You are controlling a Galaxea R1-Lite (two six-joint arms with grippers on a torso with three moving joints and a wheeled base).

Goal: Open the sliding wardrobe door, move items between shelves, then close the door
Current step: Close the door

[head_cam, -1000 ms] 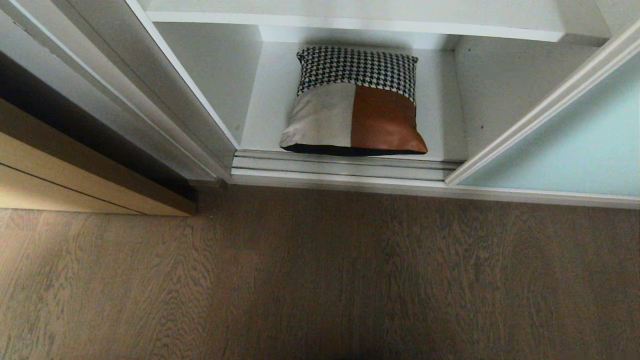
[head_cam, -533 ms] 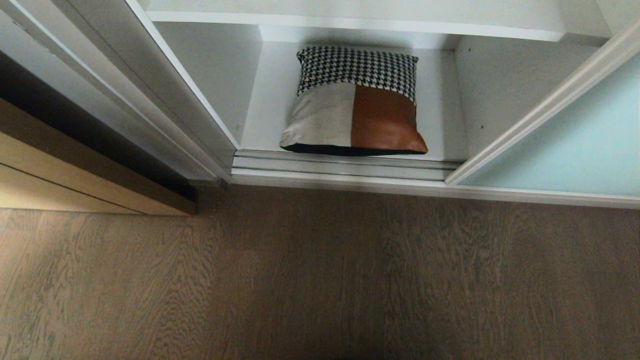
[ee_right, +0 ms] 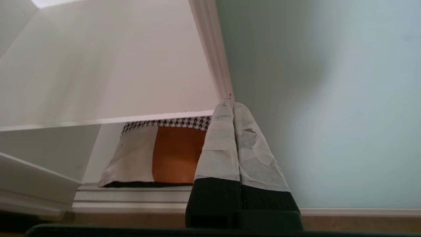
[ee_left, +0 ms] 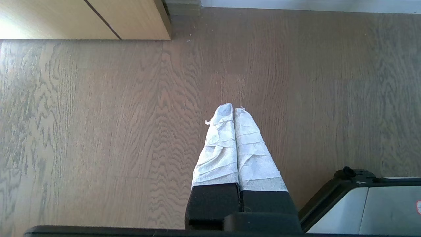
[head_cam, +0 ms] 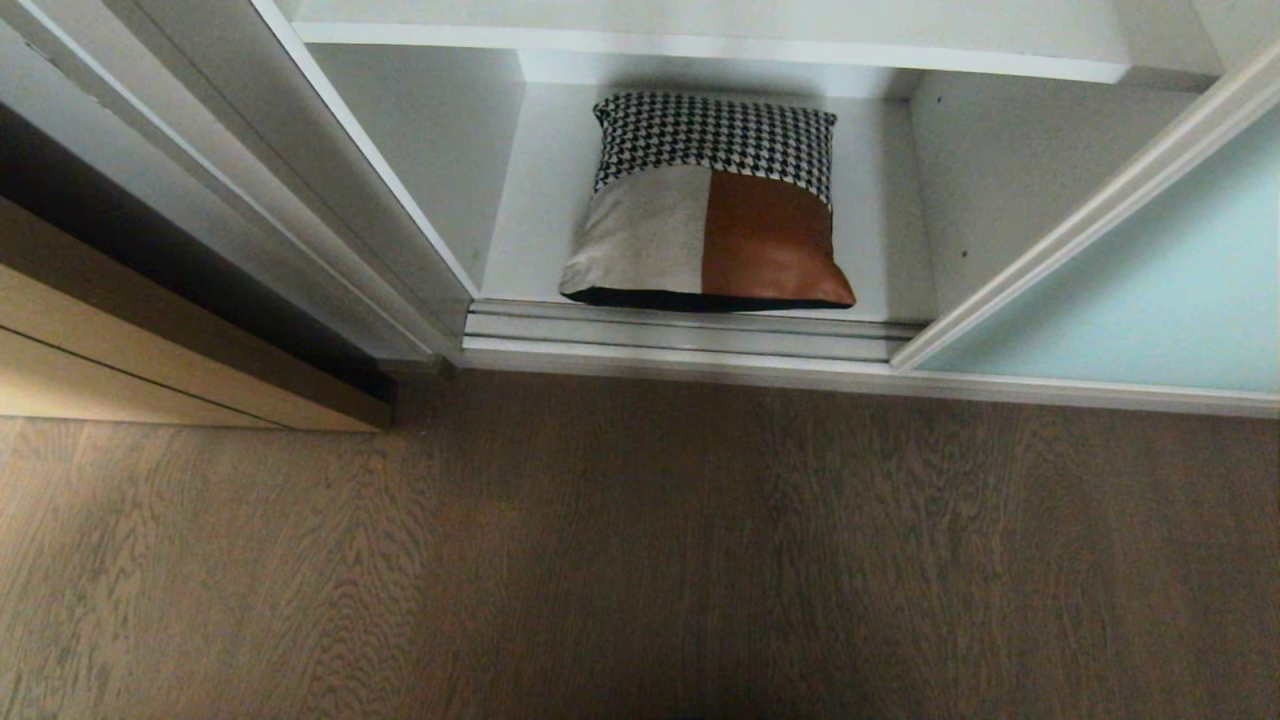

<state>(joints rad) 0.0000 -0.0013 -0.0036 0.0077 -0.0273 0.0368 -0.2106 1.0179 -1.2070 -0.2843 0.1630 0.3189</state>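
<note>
Grey-brown wood-grain floor (head_cam: 640,560), tan wooden panel (head_cam: 150,360) at left, soft daylight.

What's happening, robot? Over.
Both grippers shut, empty: left over floor, right facing door frame. Cushion on bottom shelf. Sliding door open. Nothing blocking.

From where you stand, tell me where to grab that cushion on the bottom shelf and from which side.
Take the cushion by its near edge, the beige and rust-brown end by the floor track, coming straight in from the front through the open side. It lies flat on the shelf with white walls either side and the sliding door covering the right, so the front is probably the only free approach.
</note>
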